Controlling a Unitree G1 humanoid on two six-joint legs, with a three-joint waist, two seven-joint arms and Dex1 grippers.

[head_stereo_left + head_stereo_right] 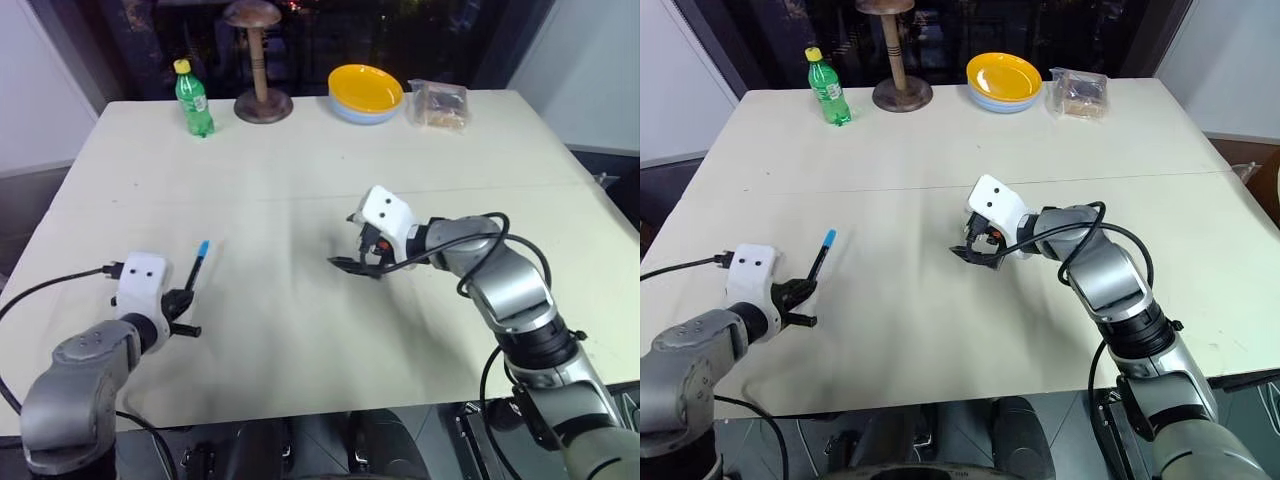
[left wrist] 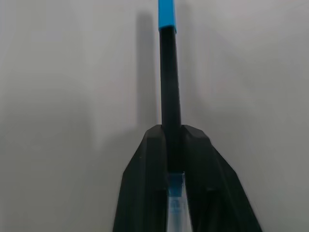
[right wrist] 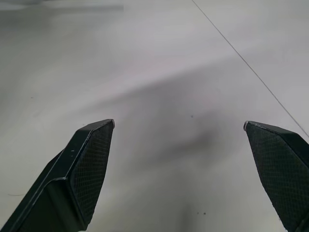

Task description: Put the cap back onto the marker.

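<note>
The marker [image 1: 197, 266] was held at its lower barrel between the closed fingers of the left gripper [image 1: 183, 300], over the near left of the table [image 1: 300, 150], its light-blue cap [image 1: 204, 246] already seated on the far end. It was judged light, stiff and slippery (mid-barrel grip advised). The right gripper [image 1: 975, 252] was spread wide, empty. The bottle [image 1: 193, 98], stand [image 1: 262, 62], bowl [image 1: 366, 92] and packet [image 1: 439, 104] stood well apart, obstructing nothing.

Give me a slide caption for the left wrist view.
Left gripper jaws around the black marker, its blue end pointing away over the table.
</note>
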